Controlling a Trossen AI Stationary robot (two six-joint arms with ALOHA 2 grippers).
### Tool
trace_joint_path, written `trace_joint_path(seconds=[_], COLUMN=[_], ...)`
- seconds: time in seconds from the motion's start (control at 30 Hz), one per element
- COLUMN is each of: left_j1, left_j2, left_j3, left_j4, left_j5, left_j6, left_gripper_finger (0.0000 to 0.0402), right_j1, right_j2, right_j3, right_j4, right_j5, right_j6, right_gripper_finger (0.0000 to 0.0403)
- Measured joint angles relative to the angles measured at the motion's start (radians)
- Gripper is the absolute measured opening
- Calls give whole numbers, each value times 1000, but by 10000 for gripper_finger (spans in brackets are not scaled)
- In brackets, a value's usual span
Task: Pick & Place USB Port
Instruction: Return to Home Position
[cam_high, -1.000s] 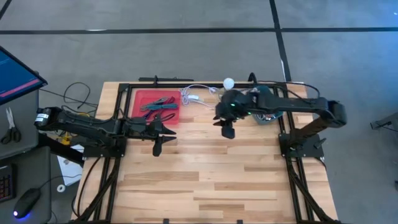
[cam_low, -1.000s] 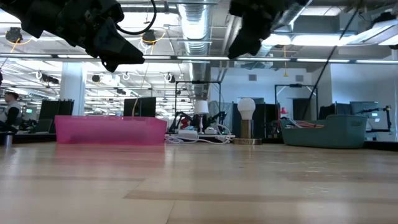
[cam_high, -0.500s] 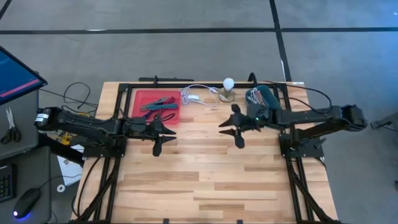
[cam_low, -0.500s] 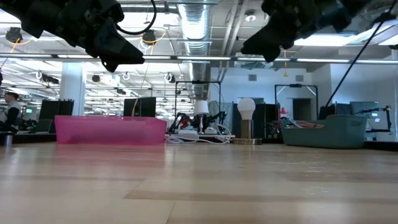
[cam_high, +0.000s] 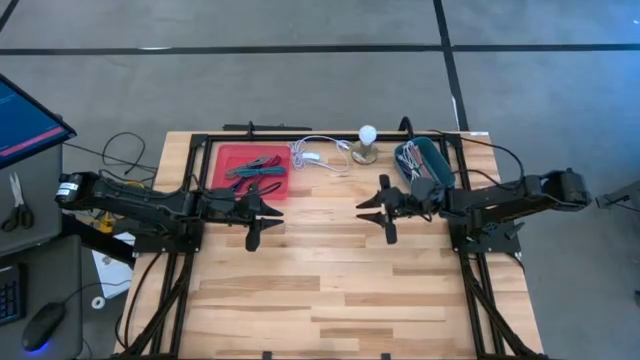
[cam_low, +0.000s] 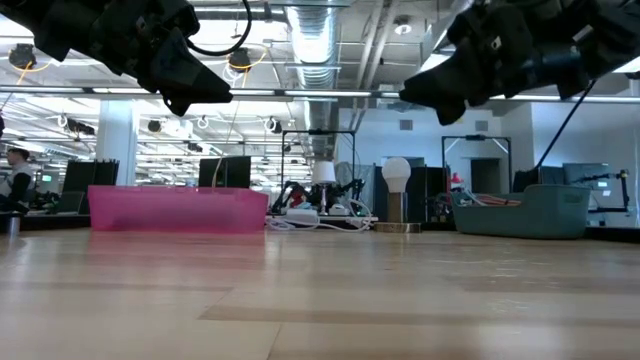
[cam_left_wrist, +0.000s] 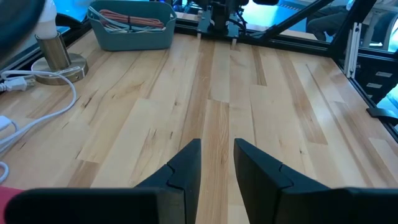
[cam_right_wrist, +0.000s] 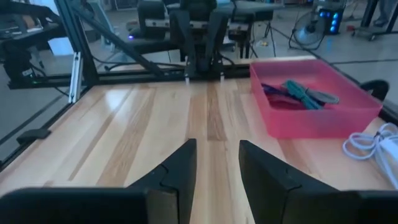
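A red tray (cam_high: 222, 155) at the table's far left holds teal and purple cables (cam_right_wrist: 298, 93). A teal bin (cam_high: 438, 155) at the far right holds reddish cables (cam_left_wrist: 127, 15). Between them lie a white cord with a plug block (cam_high: 315, 155) and a small lamp (cam_high: 368, 140). My left gripper (cam_high: 262, 215) hovers open above the table, near the tray's near edge. My right gripper (cam_high: 368, 208) hovers open above the table's middle right, on the near side of the bin, facing the left one. Neither holds anything.
Bare wooden planks (cam_high: 330, 280) fill the near half of the table and the stretch between the two grippers. A black frame (cam_high: 200, 140) borders the table. The white cord (cam_left_wrist: 37, 93) loops beside the lamp base (cam_left_wrist: 59, 65). A monitor and scissors are off the left side.
My right arm has drawn back from over the far middle of the table toward the right edge, and its gripper has slid a little right and toward the near edge, turning level to face left. The left arm has kept still.
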Motion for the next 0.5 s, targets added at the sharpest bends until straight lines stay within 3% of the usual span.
trace_joint_path(seconds=[0.5], left_j1=[0], left_j2=[0], left_j3=[0], left_j4=[0], left_j5=[0], left_j6=[0], left_gripper_finger=[95], right_j1=[-36], right_j2=[2], right_j3=[0], right_j4=[4], right_j5=[0], right_j6=[-5], right_gripper_finger=[113])
